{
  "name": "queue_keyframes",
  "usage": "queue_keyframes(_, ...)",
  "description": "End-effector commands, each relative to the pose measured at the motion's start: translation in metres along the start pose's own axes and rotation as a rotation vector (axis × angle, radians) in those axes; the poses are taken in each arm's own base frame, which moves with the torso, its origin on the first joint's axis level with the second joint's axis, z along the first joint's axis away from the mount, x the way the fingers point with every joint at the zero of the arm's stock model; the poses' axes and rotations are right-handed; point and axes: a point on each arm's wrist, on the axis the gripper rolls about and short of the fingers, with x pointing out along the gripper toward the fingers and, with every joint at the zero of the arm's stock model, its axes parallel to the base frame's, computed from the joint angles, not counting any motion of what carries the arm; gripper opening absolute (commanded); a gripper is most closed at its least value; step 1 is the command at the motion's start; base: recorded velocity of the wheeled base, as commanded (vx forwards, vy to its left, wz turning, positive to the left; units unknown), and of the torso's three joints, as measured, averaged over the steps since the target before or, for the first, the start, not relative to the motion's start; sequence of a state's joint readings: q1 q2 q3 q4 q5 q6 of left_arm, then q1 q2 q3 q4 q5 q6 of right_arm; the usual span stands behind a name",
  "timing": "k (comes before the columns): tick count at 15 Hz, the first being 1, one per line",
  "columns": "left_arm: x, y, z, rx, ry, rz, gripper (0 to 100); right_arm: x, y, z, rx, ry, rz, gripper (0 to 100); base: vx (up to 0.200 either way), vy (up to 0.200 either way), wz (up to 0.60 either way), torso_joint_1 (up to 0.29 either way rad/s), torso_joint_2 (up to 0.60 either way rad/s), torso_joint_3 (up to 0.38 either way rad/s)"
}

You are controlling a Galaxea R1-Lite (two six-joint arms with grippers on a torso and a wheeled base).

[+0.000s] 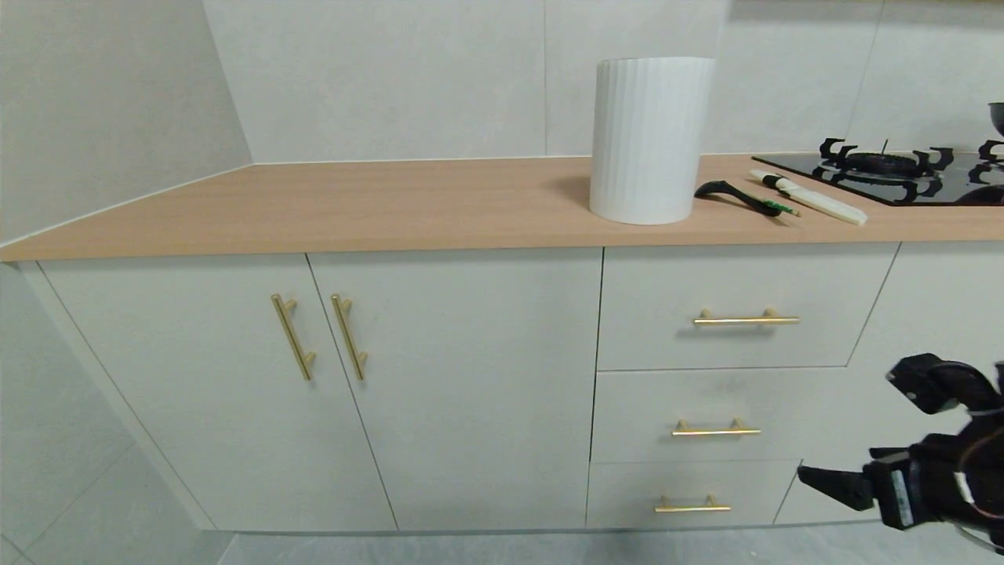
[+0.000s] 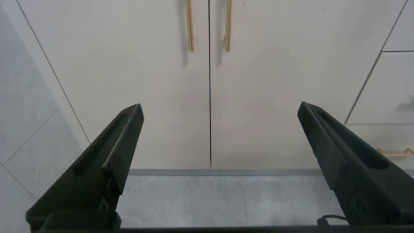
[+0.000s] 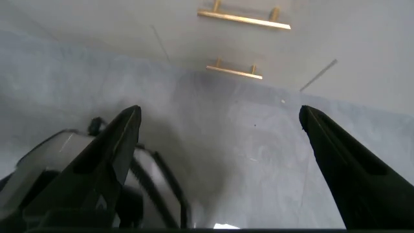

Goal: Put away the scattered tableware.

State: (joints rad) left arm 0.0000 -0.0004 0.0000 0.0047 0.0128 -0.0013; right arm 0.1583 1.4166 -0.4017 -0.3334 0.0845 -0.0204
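Right tool [image 3: 218,120] (spread wide); one canister [image 1: 649,141], one ladle [image 1: 733,195], one white utensil [image 1: 820,202].

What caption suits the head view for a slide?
A black utensil and a white utensil lie beside a white ribbed container on the counter; open right gripper hangs before the drawers.

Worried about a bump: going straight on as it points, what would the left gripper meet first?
Likely the left gripper would meet the closed double cabinet doors, low down near their seam; depth is unclear.
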Motion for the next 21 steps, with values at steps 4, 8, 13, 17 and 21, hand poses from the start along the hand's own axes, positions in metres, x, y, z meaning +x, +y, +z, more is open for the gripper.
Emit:
queue_keyframes(4, 0.0, 0.0, 0.0, 0.0, 0.0, 0.001, 100, 0.139, -0.014, 0.004, 0.02, 0.164, -0.035, 100, 0.0, 0.0, 0.0, 0.0, 0.0, 0.0)
queue_keyframes(8, 0.0, 0.0, 0.0, 0.0, 0.0, 0.001, 100, 0.183, -0.022, -0.016, 0.027, 0.154, -0.09, 100, 0.0, 0.0, 0.0, 0.0, 0.0, 0.0)
queue_keyframes(13, 0.0, 0.0, 0.0, 0.0, 0.0, 0.001, 100, 0.204, -0.027, -0.017, 0.061, 0.025, -0.188, 100, 0.0, 0.0, 0.0, 0.0, 0.0, 0.0)
queue_keyframes(17, 0.0, 0.0, 0.0, 0.0, 0.0, 0.0, 100, 0.224, -0.034, -0.014, 0.13, -0.003, -0.246, 100, 0.0, 0.0, 0.0, 0.0, 0.0, 0.0)
queue_keyframes(21, 0.0, 0.0, 0.0, 0.0, 0.0, 0.001, 100, 0.239, -0.035, -0.019, 0.128, -0.026, -0.256, 100, 0.0, 0.0, 0.0, 0.0, 0.0, 0.0)
